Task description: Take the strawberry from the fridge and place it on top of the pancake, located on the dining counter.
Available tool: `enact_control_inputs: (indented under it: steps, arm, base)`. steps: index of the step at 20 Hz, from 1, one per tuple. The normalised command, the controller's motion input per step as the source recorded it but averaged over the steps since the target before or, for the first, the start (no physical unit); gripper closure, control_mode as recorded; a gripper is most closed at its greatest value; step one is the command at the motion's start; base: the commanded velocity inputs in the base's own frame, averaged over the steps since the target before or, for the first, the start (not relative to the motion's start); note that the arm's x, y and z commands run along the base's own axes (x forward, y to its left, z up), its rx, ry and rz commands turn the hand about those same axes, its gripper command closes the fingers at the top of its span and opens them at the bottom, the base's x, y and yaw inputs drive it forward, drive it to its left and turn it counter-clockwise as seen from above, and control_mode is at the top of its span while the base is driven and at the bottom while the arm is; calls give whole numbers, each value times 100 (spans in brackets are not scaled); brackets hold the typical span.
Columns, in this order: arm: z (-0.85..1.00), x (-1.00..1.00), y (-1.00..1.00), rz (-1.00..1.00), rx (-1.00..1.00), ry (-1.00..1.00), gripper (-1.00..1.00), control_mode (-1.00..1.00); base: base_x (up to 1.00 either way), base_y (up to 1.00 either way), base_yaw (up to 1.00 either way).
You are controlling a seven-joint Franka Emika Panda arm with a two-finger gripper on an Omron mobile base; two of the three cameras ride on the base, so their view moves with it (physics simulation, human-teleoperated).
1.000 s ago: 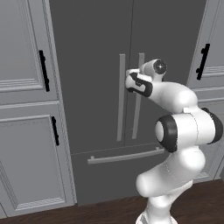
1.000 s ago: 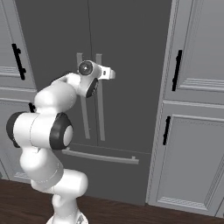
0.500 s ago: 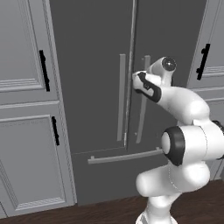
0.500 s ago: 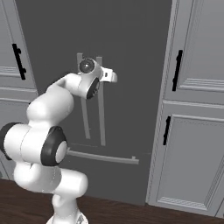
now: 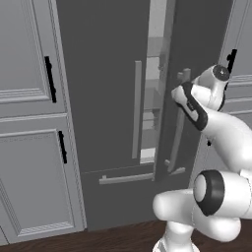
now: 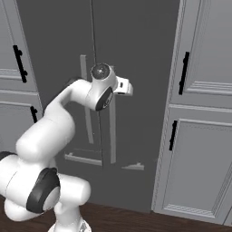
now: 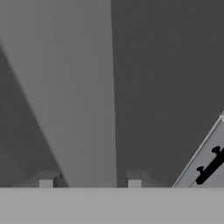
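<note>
The fridge (image 5: 103, 98) stands straight ahead, dark grey, and its right door (image 5: 202, 44) is swung a little outward. Through the narrow gap I see the pale interior (image 5: 155, 88) with shelf edges. My gripper (image 5: 184, 82) is at the top of that door's long light-grey handle (image 5: 177, 133) and is shut on it. In the hand view the handle (image 7: 83, 109) runs up between my two fingertips (image 7: 46, 183). The right base view has my gripper (image 6: 127, 87) at the same handle (image 6: 112, 131). The strawberry is hidden; the pancake and dining counter are out of view.
Light grey panelled cabinets (image 5: 24, 123) with black handles (image 5: 48, 78) flank the fridge on the left, and more cabinets (image 6: 204, 136) on the right. The fridge's bottom drawer bar (image 5: 125, 178) is below my arm. Dark wood floor (image 5: 98, 241) runs along the bottom.
The fridge's right door has swung from closed to slightly open, showing the interior. My hand has come back toward the base with the handle.
</note>
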Motion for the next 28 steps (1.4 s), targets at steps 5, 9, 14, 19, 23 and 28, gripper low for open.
enact_control_inputs:
  steps: [5,9,14,19,23,28]
  arm:
    - [-21,-74,-100,0,0,17,100,-100]
    - [-11,-53,-100,0,4,8,100,-100]
    - [-5,-46,-100,0,11,0,-100,-100]
    - [1,-68,-91,-1,9,0,-100,-100]
    - [11,-99,-12,-11,2,1,-100,-100]
    - [7,-67,89,-2,-22,5,-100,-100]
  base:
    - [0,0,0]
    - [0,0,0]
    - [0,0,0]
    - [0,0,0]
    - [0,0,0]
    - [0,0,0]
